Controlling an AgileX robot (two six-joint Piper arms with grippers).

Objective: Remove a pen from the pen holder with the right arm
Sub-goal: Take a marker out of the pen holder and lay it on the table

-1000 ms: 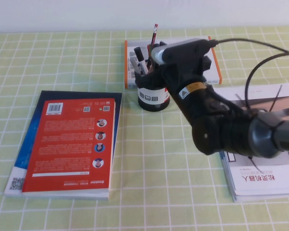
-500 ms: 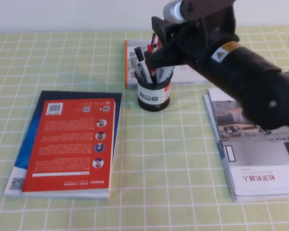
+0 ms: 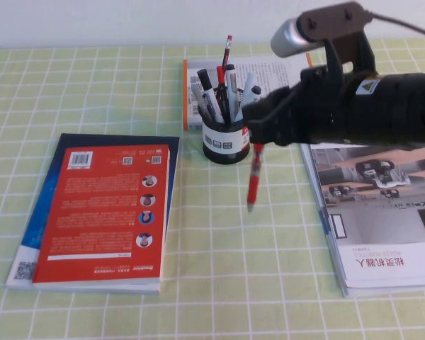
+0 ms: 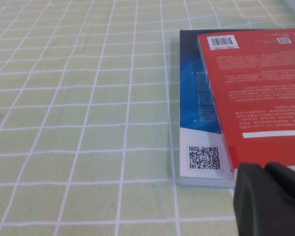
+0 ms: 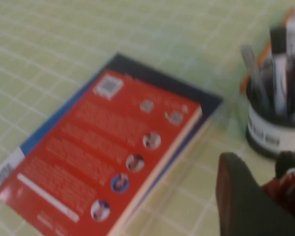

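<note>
The black pen holder [image 3: 225,142] stands at the back middle of the table with several pens upright in it. My right gripper [image 3: 259,133] hovers just right of the holder, shut on the top of a red pen [image 3: 253,178]. The pen hangs tip down, clear of the holder, above the tablecloth. The right wrist view shows one dark finger [image 5: 238,196] and the red pen [image 5: 284,189] beside it, with the holder [image 5: 273,132] behind. My left gripper [image 4: 271,194] is shut and empty, off the near side of the books.
A red book on a blue one [image 3: 110,212] lies at the left. An orange-edged book [image 3: 269,74] lies behind the holder. A closed magazine [image 3: 382,212] lies at the right under my right arm. Green checked cloth [image 3: 234,283] covers the table.
My right arm has risen from the holder and swung right. The red pen has come out with it and now hangs outside the holder.
</note>
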